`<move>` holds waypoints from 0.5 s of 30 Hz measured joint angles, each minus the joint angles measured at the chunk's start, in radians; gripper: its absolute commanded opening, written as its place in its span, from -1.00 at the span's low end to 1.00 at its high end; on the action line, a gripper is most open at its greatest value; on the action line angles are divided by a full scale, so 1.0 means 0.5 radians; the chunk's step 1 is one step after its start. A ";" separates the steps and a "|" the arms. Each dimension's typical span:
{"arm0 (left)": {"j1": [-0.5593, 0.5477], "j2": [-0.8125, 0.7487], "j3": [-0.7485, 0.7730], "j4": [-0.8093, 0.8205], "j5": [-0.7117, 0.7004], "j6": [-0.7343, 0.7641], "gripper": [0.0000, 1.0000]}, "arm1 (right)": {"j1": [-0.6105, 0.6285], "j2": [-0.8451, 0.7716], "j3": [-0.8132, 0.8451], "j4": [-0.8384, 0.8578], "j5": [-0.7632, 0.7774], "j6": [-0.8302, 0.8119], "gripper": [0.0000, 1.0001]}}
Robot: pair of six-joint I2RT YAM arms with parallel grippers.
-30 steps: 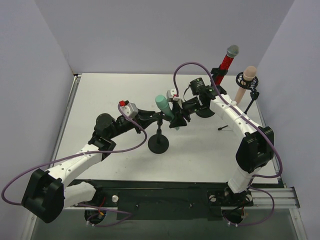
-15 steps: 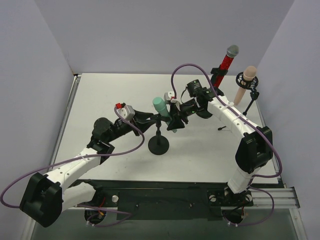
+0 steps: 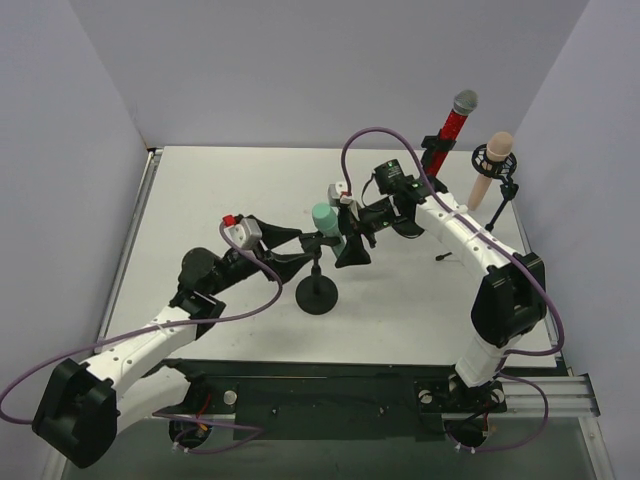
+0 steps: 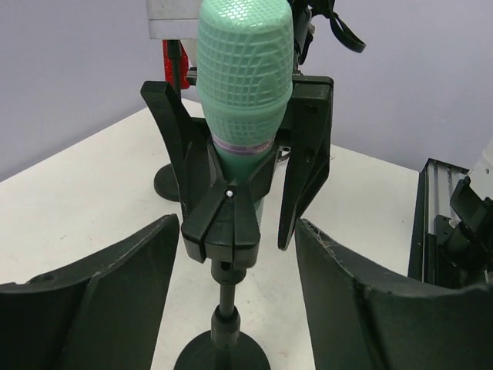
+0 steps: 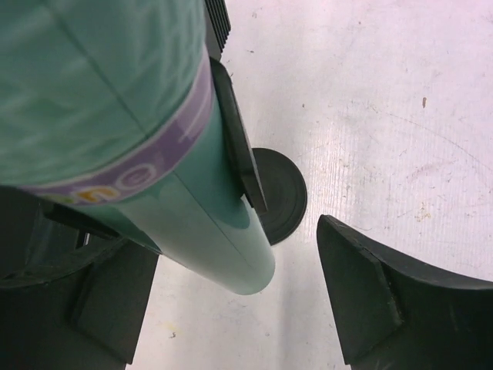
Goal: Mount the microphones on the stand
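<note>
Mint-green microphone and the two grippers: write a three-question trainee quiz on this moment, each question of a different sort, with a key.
1. True or false: the mint-green microphone sits upright in the clip of the middle stand.
2. Multiple choice: the right gripper is
A. shut on the microphone's head
B. open, with a finger on either side of the microphone
C. far away from the microphone
3. Fill in the missing word: the jaws of the left gripper are ____.

Key: 1 true; 2 B; 3 open.
</note>
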 measured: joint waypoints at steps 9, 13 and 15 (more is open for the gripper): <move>-0.002 -0.327 -0.153 -0.098 -0.071 0.068 0.65 | -0.089 -0.148 -0.072 0.023 0.072 0.060 0.74; -0.002 -0.394 -0.211 -0.175 -0.089 0.135 0.63 | -0.101 -0.282 -0.092 0.024 0.189 0.101 0.83; -0.013 -0.395 -0.239 -0.210 -0.118 0.161 0.62 | -0.101 -0.350 -0.092 0.022 0.258 0.145 0.84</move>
